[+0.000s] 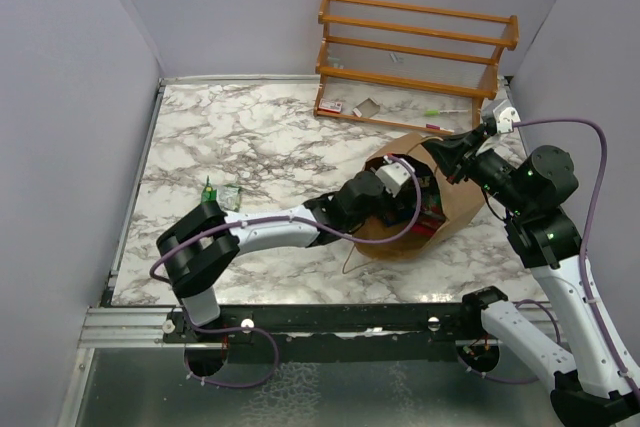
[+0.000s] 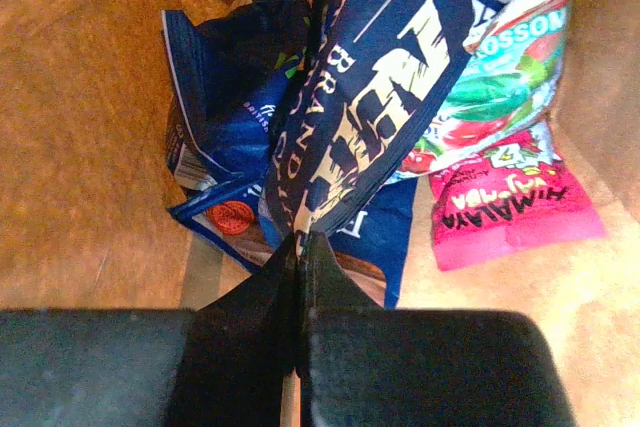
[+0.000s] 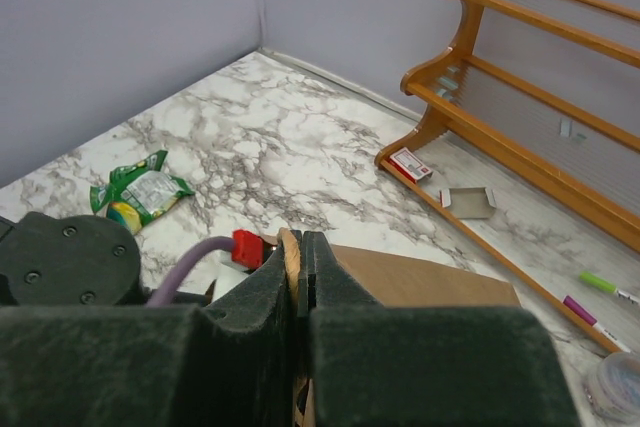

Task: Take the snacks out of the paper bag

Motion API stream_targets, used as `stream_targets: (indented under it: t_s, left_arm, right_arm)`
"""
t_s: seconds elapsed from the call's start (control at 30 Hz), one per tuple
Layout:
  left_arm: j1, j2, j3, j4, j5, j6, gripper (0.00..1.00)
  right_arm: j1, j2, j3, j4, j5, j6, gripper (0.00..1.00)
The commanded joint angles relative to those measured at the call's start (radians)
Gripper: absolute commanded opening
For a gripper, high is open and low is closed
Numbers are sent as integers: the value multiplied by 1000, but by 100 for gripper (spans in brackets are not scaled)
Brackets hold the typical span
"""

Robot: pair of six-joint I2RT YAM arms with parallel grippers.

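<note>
Left gripper point(image 2: 302, 247) clamped on glossy blue packet point(image 2: 380, 77), white lettering "BRAND". Left wrist view shows bag interior: teal-red packet point(image 2: 500, 67) "…OSSOM" upper right, pink packet point(image 2: 510, 207) "HIMALAYA" at right. Right gripper point(image 3: 298, 247) pinched on rim of kraft bag point(image 1: 462, 209), centre-right in top view. Right wrist view: crinkly green-yellow packet point(image 3: 140, 192) on marble point(image 3: 300, 147) at left, wooden rack point(image 3: 520, 77) upper right.

A robotics lab is indicated by plain lilac panels point(image 1: 70, 97) boxed around a marble-patterned table point(image 1: 250, 137), with a left arm point(image 1: 265, 232) and right arm point(image 1: 550, 237) bolted to its metal rail point(image 1: 340, 319).
</note>
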State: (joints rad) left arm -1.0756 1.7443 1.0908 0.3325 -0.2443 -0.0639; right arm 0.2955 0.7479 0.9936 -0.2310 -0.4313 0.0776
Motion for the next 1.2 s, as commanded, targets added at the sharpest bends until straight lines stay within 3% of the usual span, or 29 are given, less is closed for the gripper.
stream_targets:
  t_s: [0.0, 0.43, 0.7, 1.17]
  left_arm:
    - [-4, -99, -46, 0, 82, -63, 0]
    - [-4, -258, -130, -64, 171, -123, 0]
    - [-4, -460, -215, -100, 152, -160, 0]
    - [0, -888, -250, -347, 124, -45, 0]
  right_arm:
    - [2, -5, 13, 30, 4, 0, 2]
    - [2, -12, 19, 22, 24, -11, 2]
    - [2, -8, 18, 26, 23, -12, 2]
    - [2, 2, 28, 22, 17, -3, 2]
